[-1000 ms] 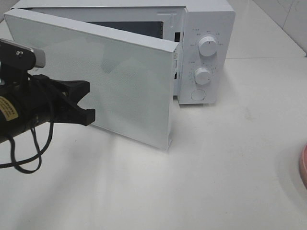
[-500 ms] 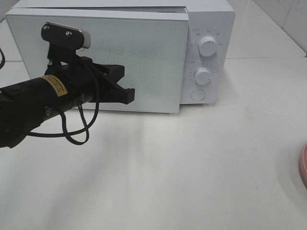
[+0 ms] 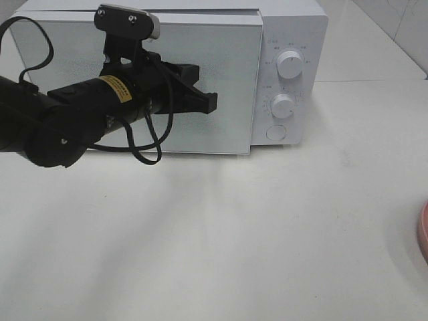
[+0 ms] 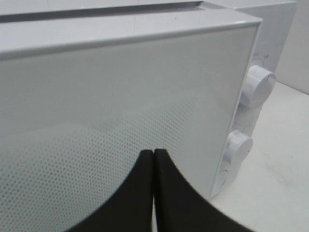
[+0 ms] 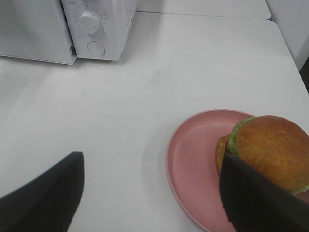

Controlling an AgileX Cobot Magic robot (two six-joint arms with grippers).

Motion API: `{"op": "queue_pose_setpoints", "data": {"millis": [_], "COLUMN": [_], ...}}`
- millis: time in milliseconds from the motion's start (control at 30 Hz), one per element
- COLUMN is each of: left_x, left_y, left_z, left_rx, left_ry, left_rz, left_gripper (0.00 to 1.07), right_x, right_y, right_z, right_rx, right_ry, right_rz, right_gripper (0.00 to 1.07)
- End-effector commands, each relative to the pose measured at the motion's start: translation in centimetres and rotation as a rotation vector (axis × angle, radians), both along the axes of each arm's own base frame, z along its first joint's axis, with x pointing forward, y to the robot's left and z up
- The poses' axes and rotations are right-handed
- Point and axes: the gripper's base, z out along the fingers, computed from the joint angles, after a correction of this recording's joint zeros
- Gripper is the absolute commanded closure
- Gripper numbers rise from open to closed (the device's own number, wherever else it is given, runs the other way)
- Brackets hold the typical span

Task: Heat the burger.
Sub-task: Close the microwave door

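The left end effector [image 3: 208,100] has its fingers pressed together and holds nothing. It is right in front of the nearly shut door [image 3: 221,80] of the white microwave [image 3: 294,40]. The right end effector [image 5: 149,198] is spread wide. The burger [image 5: 268,152] sits on a pink plate [image 5: 193,164] on the white surface [image 3: 267,234], well apart from the microwave.

Left hand [image 3: 207,100] closed, arm extended; right hand [image 5: 149,193] spread wide.
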Motion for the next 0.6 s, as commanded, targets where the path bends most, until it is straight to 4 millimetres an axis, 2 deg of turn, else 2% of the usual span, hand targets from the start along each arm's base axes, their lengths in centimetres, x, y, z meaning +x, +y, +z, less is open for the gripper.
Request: {"op": "queue_pose_setpoints", "data": {"millis": [33,400,600], "left_x": [0.9,2.6,4.4], "left_y": [-0.8,-2.1,-2.8], "left_z": [0.5,-0.2,-0.1], "left_rx": [-0.019,-0.031,-0.029], "left_ry": [-0.017,-0.015,-0.014], "left_rz": [0.003,0.014,0.032], "left_gripper": [1.07,1.07,1.07], "right_x": [-0.4,-0.4,-0.4], "right_y": [0.0,0.0,0.0], "right_z": [0.0,0.0,0.0], "right_rx": [0.007,0.008,0.008], "right_ry": [-0.035,-0.035,-0.035], "right_rz": [-0.009,-0.009,-0.009], "right_gripper": [0.32,0.32,0.32]}}
